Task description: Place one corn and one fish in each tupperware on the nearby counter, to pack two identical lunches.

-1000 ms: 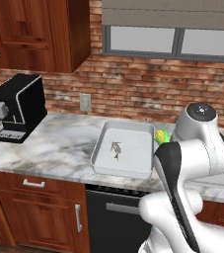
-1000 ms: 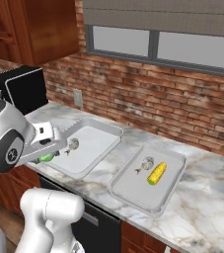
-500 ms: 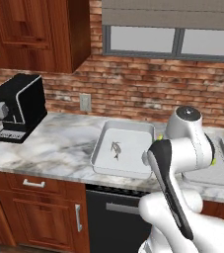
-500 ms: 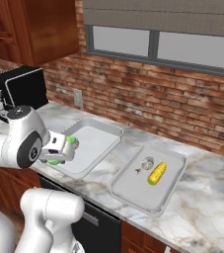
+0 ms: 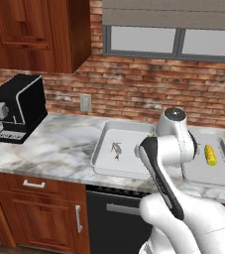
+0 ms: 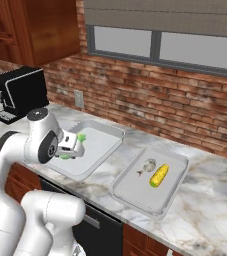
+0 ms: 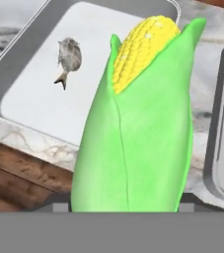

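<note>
Swung over the left tray (image 6: 103, 131), fingers (image 6: 71, 149) clamp the green-husked corn (image 7: 138, 118) between them.

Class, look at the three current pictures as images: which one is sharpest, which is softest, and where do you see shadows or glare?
Hand view: the green-husked corn looms large and crisp, evenly lit, no glare; the fish beyond is slightly soft. Left base view: sharp edges, flat rendered light, faint shading inside the tray. Right base view: softest, a bit blurred; the yellow corn casts only a weak shadow.

Left tray (image 6: 92, 150) mostly bare; one fish (image 7: 68, 58) occupies it.
</note>
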